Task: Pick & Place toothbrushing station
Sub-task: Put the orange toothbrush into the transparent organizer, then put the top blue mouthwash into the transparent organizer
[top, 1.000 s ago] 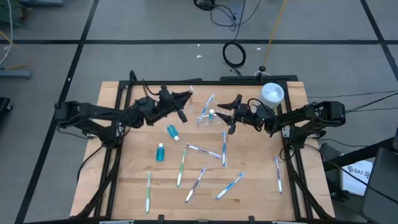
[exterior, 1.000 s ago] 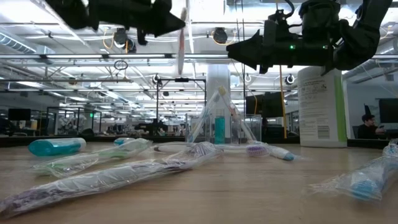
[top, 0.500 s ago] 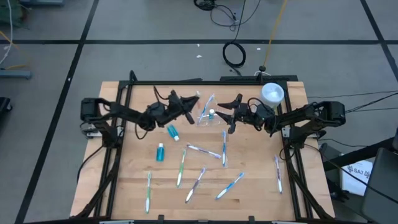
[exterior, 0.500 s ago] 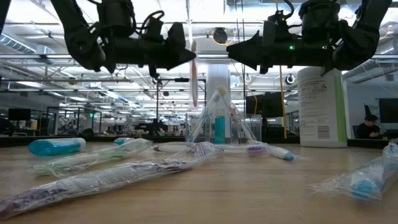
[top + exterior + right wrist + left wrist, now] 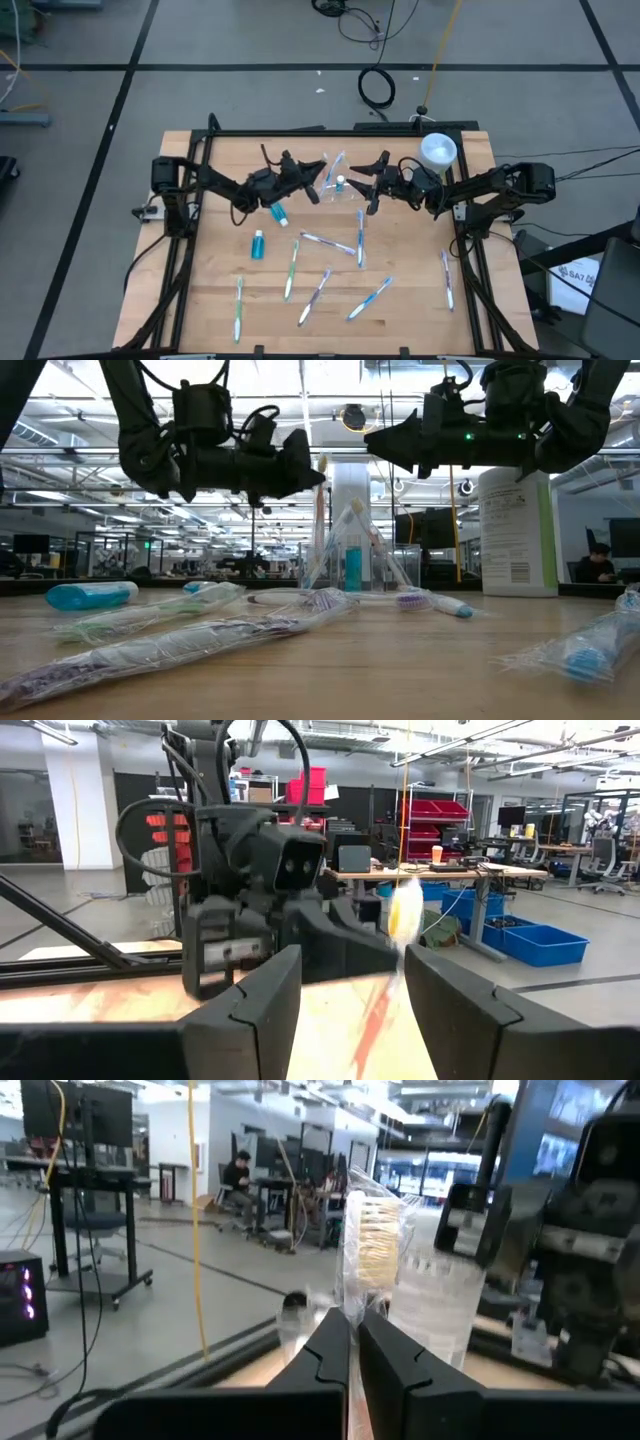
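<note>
Beside cup [image 5: 338, 189], seemingly, left tool's [image 5: 313, 186] toothbrush [image 5: 320, 510]

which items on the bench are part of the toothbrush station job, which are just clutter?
Job:
- clear cup, already holding brushes and a teal tube
- toothbrush clamped in the left gripper, near the cup
- loose toothbrushes on the table
- teal tubes

Not job:
- white container
- right gripper, open, empty beside the cup

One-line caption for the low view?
Left gripper carries a wrapped toothbrush toward the clear cup; right gripper hovers open.
</note>
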Available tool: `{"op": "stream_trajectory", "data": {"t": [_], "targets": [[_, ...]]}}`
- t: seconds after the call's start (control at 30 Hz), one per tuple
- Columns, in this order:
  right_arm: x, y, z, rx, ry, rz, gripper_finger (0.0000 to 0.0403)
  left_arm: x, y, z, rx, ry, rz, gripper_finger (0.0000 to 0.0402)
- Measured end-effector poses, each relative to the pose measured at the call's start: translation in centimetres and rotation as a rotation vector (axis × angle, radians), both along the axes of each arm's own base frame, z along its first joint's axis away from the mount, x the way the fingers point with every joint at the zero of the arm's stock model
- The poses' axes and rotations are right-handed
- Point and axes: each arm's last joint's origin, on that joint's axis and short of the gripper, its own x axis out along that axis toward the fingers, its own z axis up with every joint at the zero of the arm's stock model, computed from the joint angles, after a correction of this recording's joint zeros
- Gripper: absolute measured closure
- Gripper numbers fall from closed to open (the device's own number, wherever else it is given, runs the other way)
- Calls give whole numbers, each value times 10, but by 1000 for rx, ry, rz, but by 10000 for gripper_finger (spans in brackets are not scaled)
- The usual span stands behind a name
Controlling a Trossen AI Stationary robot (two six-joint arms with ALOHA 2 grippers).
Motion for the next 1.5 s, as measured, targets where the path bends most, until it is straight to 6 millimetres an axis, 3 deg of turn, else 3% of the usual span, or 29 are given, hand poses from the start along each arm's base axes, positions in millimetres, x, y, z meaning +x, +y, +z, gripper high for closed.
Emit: {"op": "stream_trajectory", "data": {"t": [0.3,0.47,0.83,1.1,1.33,1.5], "targets": [[0,0,0,1,4,0,232,2,1,-14,-46,93,11,344],[0,0,0,1,5,0,232,1,1,-23,-65,186,33,341],[0,0,-1,1,7,0,232,1,2,-23,-56,194,77,333],[0,0,-1,1,7,0,232,1,2,-23,-52,196,78,250],[0,0,-1,12,5,2,232,-4,0,-10,6,278,150,190],[0,0,-2,15,19,2,232,-19,-8,12,4,425,129,173]]}}
